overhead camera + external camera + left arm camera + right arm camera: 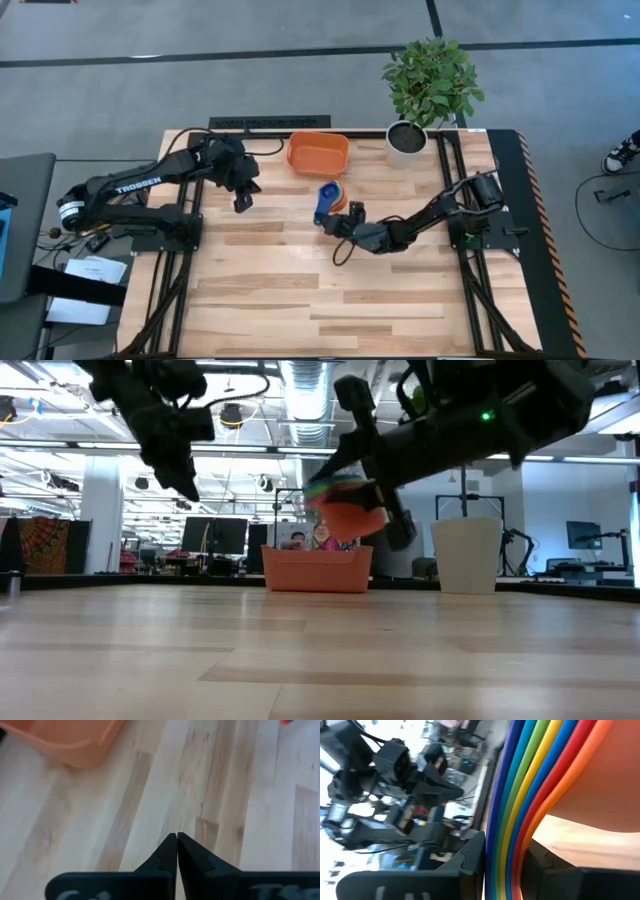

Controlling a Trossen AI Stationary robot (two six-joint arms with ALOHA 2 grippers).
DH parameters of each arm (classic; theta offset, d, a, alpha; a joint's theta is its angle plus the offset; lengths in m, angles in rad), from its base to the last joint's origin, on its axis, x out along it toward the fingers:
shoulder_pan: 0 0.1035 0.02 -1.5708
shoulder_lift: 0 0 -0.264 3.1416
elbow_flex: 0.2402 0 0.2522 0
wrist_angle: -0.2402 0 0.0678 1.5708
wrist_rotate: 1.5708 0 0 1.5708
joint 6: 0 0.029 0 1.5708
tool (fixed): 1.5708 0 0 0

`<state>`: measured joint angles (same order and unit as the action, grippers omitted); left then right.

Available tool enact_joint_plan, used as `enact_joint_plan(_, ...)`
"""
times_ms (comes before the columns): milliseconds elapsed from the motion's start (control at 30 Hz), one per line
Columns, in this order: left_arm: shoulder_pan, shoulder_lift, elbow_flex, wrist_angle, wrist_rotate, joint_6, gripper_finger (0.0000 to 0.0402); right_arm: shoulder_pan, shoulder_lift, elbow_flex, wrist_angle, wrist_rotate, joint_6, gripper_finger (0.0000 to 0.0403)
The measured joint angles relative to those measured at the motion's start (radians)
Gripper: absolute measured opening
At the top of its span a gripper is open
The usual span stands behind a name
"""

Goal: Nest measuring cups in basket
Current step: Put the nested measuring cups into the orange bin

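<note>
Right gripper [335,222] fingers pinching nested measuring cups [328,197], apparently lifted; basket [318,153] lies toward 11 o'clock; left gripper [243,203] fingers pressed together.

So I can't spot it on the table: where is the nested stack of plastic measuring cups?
The nested stack of plastic measuring cups is held off the table in the right gripper, near the table's middle in the high view, just short of the shallow orange plastic basket.
</note>
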<state>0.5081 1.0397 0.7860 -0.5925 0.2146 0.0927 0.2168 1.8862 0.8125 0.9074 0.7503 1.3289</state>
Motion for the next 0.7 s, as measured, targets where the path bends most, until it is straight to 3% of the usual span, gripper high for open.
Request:
enact_joint_plan(133,0.055,0.000,-0.049,0.041,0.090,0.031,0.0000,0.035,0.000,0.019,-0.117,0.054,0.082,0.0098)
enact_joint_plan(333,0.114,-0.030,-0.071,0.015,0.168,0.042,0.0000,0.013,0.000,0.070,-0.196,0.048,0.091,0.0098)
enact_joint_plan(500,0.140,-0.104,-0.072,0.016,0.167,0.023,0.0000,-0.064,0.000,0.075,-0.156,-0.032,-0.011,0.0098)
enact_joint_plan(700,0.157,-0.211,-0.072,-0.001,0.156,-0.077,0.0000,-0.153,0.000,0.075,-0.042,-0.217,-0.131,0.0098)
